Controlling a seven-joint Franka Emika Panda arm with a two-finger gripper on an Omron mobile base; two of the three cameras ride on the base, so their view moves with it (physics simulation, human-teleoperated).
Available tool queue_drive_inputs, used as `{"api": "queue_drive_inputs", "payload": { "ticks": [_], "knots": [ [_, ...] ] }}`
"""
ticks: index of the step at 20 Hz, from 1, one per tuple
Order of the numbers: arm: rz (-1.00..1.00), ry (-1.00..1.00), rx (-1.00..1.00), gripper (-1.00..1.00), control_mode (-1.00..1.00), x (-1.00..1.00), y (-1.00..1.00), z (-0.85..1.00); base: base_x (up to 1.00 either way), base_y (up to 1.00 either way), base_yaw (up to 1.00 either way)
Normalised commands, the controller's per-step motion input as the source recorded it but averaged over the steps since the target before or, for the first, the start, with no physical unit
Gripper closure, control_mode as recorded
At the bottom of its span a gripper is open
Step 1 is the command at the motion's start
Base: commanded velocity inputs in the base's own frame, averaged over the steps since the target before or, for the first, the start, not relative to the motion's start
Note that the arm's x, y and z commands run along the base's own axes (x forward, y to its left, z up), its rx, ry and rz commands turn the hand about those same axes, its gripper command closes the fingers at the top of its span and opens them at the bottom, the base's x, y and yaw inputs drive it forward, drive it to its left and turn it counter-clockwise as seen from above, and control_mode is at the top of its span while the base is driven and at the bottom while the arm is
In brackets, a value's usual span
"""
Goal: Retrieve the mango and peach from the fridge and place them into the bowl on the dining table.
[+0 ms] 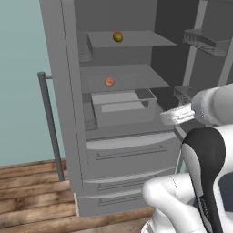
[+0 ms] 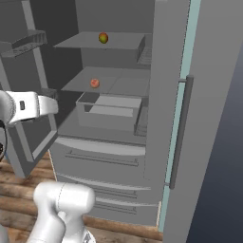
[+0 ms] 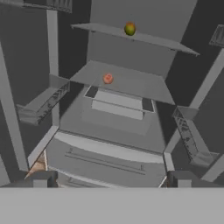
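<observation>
The fridge (image 1: 136,136) stands with both upper doors swung wide, its grey interior laid bare to the robot arm waiting in front of it. The mango (image 1: 118,37), yellow-green with a red blush, sits alone on the top shelf (image 1: 132,40), while the peach (image 1: 109,82), pinkish-orange, rests on the shelf below, toward the left, just above an open grey bin (image 1: 123,107). Both fruits lie well apart from each other and from the arm. The gripper (image 3: 111,186) is released and empty, its two dark fingertips (image 3: 41,180) set wide at the bottom of the hand view and aimed straight into the compartment, apparently so that either fruit can be approached with room to spare. The hand hangs outside the cabinet, roughly level with the bin, well short of both shelves. Door racks (image 3: 192,140) flank the opening on either side and look like the nearest things the arm could brush on the way in. Neither fruit has been picked up, so the task appears to be at its start.
</observation>
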Motion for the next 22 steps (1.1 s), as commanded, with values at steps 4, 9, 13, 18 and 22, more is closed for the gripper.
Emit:
{"api": "queue_drive_inputs", "payload": {
  "ticks": [4, 9, 13, 18, 22],
  "knots": [
    [0.00, -0.06, 0.13, -1.00, -1.00, -0.29, -0.74, 0.08, 0.00, 0.00, 0.00],
    [0.00, -0.01, 0.15, -1.00, -1.00, -0.14, -0.53, 0.15, 0.00, 0.00, 0.00],
    [0.00, 0.03, 0.11, -1.00, -1.00, -0.02, -0.20, 0.01, 0.00, 0.00, 0.00],
    [0.00, 0.05, 0.00, -1.00, -1.00, 0.05, 0.12, -0.09, 0.00, 0.00, 0.00],
    [0.00, 0.00, 0.00, -1.00, -1.00, 0.00, 0.00, 0.00, 0.00, 0.00, 0.00]
  ]
}}
